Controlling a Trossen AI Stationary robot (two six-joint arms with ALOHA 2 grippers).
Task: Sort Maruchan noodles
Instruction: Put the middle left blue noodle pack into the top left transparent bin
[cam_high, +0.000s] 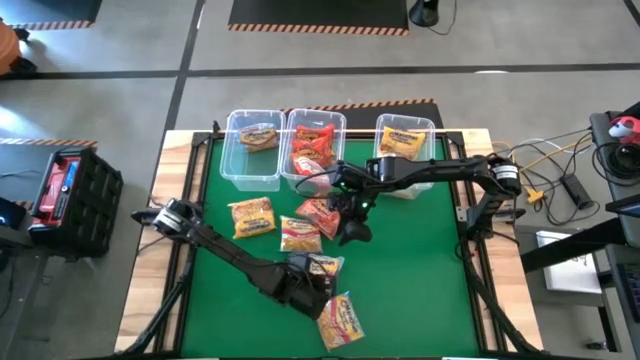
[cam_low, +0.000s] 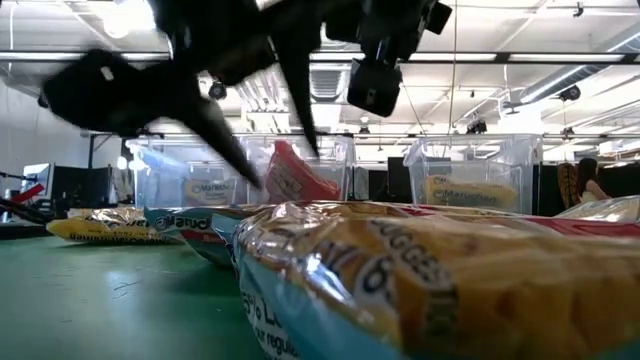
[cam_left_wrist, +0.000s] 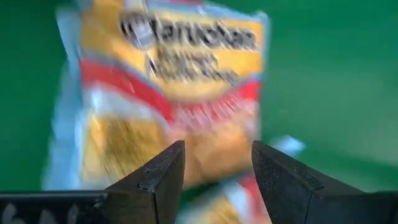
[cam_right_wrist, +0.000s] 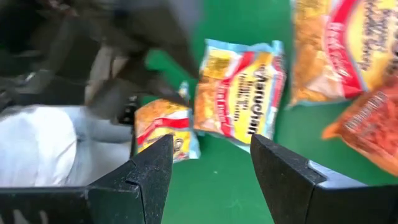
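Noodles (cam_high: 251, 217) lie loose on the green mat (cam_high: 420, 270) near three clear bins (cam_high: 252, 150). Left gripper (cam_left_wrist: 217, 168) hangs open over a yellow packet (cam_left_wrist: 174, 93). Right gripper (cam_right_wrist: 211, 165) is open, near the middle bin (cam_high: 312, 148).

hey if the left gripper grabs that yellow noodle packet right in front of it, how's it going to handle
The yellow noodle packet lies flat, so it probably won't roll. Its glossy wrapper looks slippery and crinkly; the loose edge would likely flop. It seems light for its size, so a push would probably slide it across the green mat.
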